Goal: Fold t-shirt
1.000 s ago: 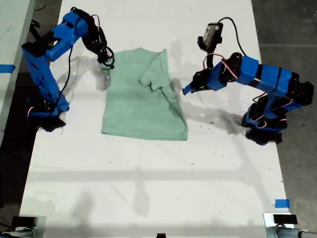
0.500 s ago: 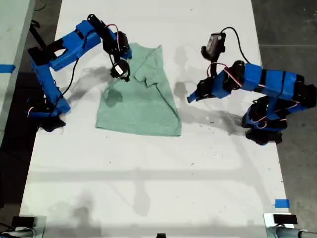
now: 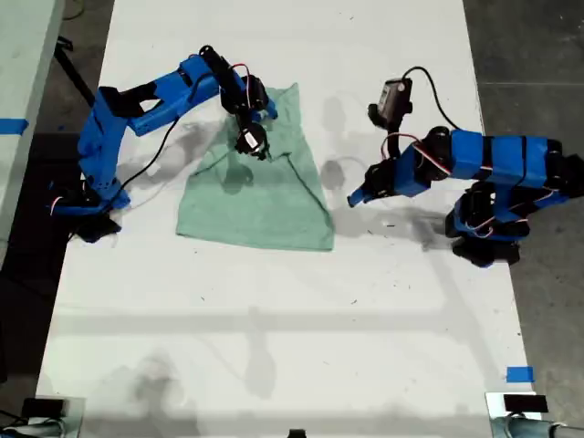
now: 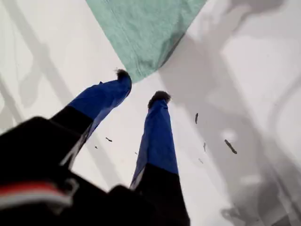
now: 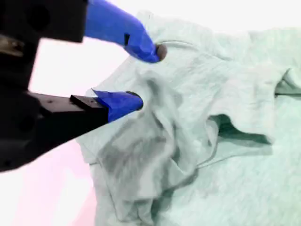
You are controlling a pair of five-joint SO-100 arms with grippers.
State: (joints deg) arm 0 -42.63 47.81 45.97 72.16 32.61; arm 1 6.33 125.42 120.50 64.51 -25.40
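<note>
Exterior view: 1 t-shirt (image 3: pixel 260 201), 2 claws, first (image 3: pixel 354 198) & second (image 3: pixel 254 146) both agape, empty.

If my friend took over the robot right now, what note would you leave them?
My first gripper: open, empty, low over the table by a corner of the t-shirt.
My second gripper: fingers apart around bunched cloth near the collar; grip unclear.
Done: the side at the exterior view's right looks folded in.
Left: probably flatten the bunched side, then fold the shirt shorter.
</note>
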